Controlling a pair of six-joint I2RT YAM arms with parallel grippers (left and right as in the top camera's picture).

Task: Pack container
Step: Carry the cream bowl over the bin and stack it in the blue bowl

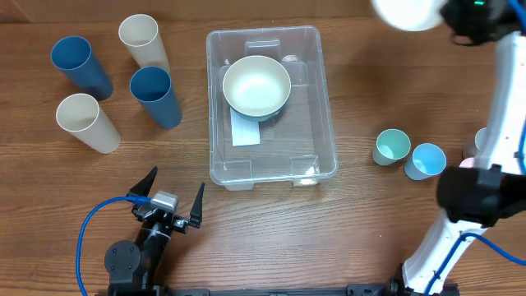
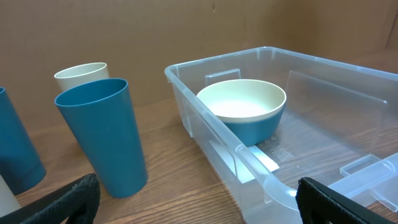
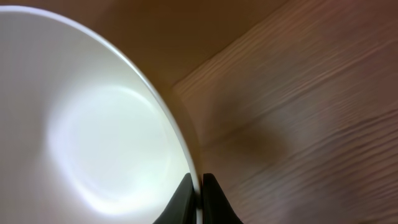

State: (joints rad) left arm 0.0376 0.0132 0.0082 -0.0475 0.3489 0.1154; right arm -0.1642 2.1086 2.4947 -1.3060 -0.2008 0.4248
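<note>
Where the counter (image 1: pixel 345 238) runs along its near edge, left of the middle, the left claw (image 1: pixel 174 189) hangs with its black fingers (image 2: pixel 62 202) spread as wide as they go and nothing between them. It faces the near left corner of the container (image 1: pixel 215 107) and is apart from it.

A little farther in, toward the right edge, a small teal cup (image 1: pixel 392 146) and a small light-blue cup (image 1: pixel 426 160) stand upright just beside each other, mouths up. The right arm's white link passes close by them.

The container sits at the middle of the counter, open side up, its long sides running near to far. On its floor lies a white label (image 1: pixel 245 133). In its far half rests a bowl (image 1: pixel 256 86), cream inside and blue outside, upright.

Toward the left edge stand four tall cups. A dark blue cup (image 1: pixel 154 94) is near the container's left wall and a cream cup (image 1: pixel 86 122) is closer to the edge. A second blue cup (image 1: pixel 78 66) stands behind that one, and a second cream cup (image 1: pixel 141 39) is farthest back.

Over the far right corner, the right claw (image 3: pixel 199 196) is pinched tight on the rim of a white bowl (image 1: pixel 407 12), one finger inside the rim and one outside. The bowl is held up off the counter.
</note>
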